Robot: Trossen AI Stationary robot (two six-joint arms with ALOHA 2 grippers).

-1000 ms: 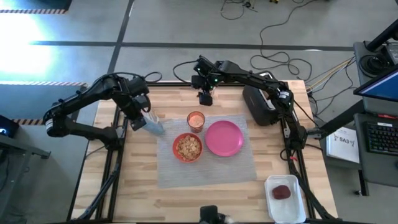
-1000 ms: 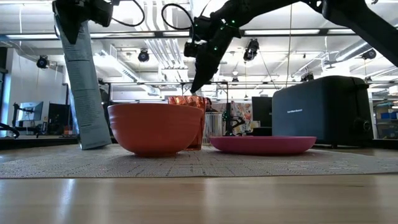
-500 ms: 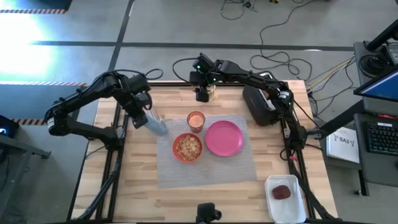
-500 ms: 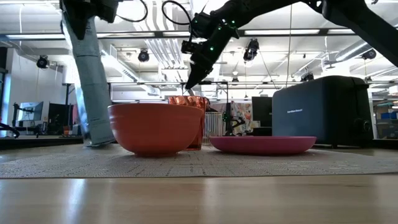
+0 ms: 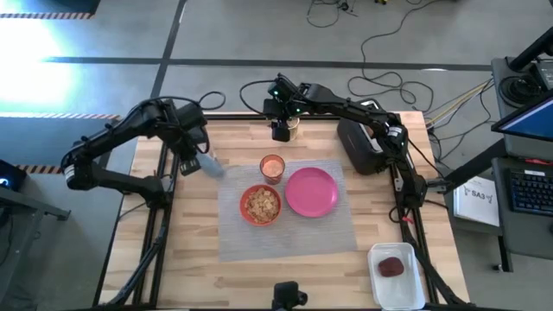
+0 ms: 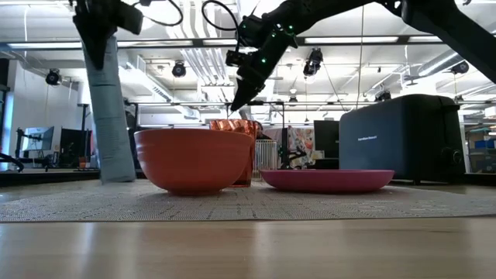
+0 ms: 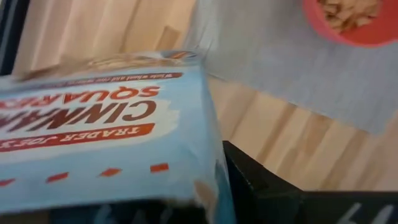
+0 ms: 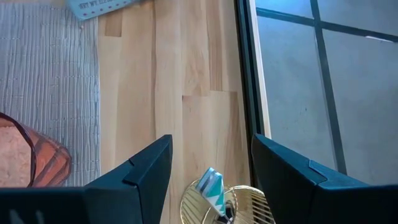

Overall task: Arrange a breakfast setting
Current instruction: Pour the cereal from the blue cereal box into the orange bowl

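so the table (image 5: 199,250) holds a grey mat (image 5: 337,226) with the pink plate (image 5: 311,191), the cereal bowl (image 5: 260,205) and the little cup (image 5: 272,166) on it. the left gripper (image 5: 192,155) is closed on a tall cereal box (image 6: 107,116), held upright just off the mat's left edge, beside the bowl. the right gripper (image 5: 281,130) hangs at the far edge with its jaws apart and holding nothing, and a small wire stand (image 8: 227,203) sits right under them. that arm is stretched out long. the dark red bit (image 5: 390,267) waits in a white tray (image 5: 415,288), well apart.
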